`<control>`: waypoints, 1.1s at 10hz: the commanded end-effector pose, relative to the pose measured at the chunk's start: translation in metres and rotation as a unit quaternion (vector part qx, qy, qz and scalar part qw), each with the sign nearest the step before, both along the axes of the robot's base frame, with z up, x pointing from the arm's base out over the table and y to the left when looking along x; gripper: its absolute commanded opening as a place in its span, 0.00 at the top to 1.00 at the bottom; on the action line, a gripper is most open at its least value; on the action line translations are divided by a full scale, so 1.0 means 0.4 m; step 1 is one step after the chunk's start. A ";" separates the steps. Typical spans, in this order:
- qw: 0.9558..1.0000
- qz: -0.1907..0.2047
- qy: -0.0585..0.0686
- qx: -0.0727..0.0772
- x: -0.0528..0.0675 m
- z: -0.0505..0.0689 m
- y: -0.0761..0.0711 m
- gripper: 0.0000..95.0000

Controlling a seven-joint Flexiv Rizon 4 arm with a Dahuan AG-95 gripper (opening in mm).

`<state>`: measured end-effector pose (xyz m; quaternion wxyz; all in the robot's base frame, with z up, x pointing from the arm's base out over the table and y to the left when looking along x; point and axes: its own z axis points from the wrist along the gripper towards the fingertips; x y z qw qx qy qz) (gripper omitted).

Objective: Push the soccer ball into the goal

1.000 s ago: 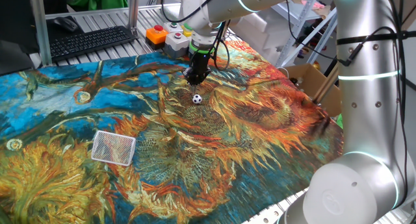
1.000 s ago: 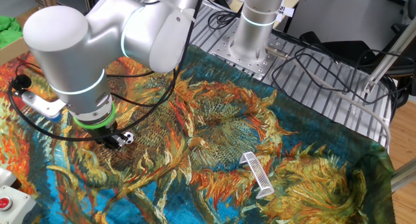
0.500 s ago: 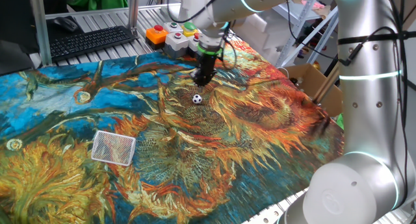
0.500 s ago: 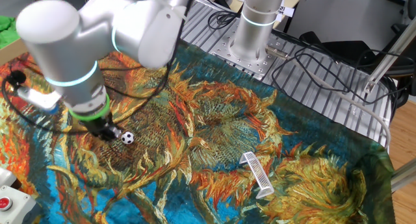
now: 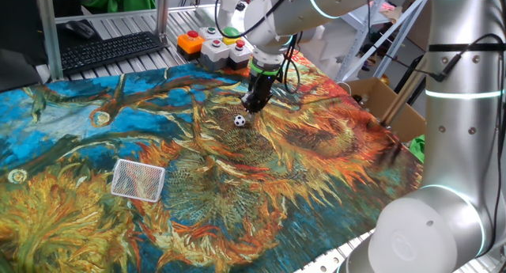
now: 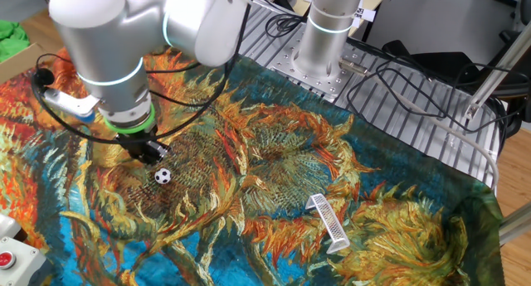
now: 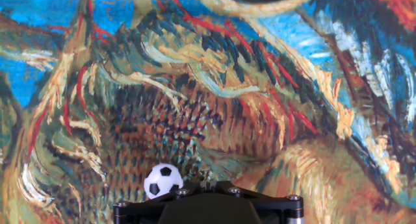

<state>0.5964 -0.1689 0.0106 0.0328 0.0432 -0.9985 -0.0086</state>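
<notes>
sunflower-print cloth (image 5: pixel 300 170) covers the desk (image 6: pixel 398 87); keyboard (image 5: pixel 111 50) and a button box (image 5: pixel 217 45) sit at the far edge in one fixed view.

progress: task not done. the soccer ball (image 5: pixel 239 121) lies on the cloth near the middle, well apart from the goal (image 5: pixel 137 180), which lies toward the near-left corner in that view. in the other fixed view the soccer ball (image 6: pixel 163 176) and the goal (image 6: pixel 328 220) show the same wide gap. the whole push across the cloth is left, by my judgement.

arm pose: wrist points down, with the jaws (image 5: pixel 252 107) low over the cloth, just beside the ball on the side away from the goal. contact cannot be confirmed. in the hand view the soccer ball (image 7: pixel 163 181) sits at the bottom edge, just left of the finger mount.

jaws state: fingertips look drawn together, holding nothing; the exact gap i cannot tell.
</notes>
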 end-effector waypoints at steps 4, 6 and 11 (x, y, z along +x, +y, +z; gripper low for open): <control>1.000 -0.008 0.000 0.008 0.003 0.001 0.005 1.00; 1.000 -0.016 0.000 0.009 0.000 0.008 0.033 1.00; 0.999 -0.040 -0.001 0.008 -0.012 0.011 0.109 1.00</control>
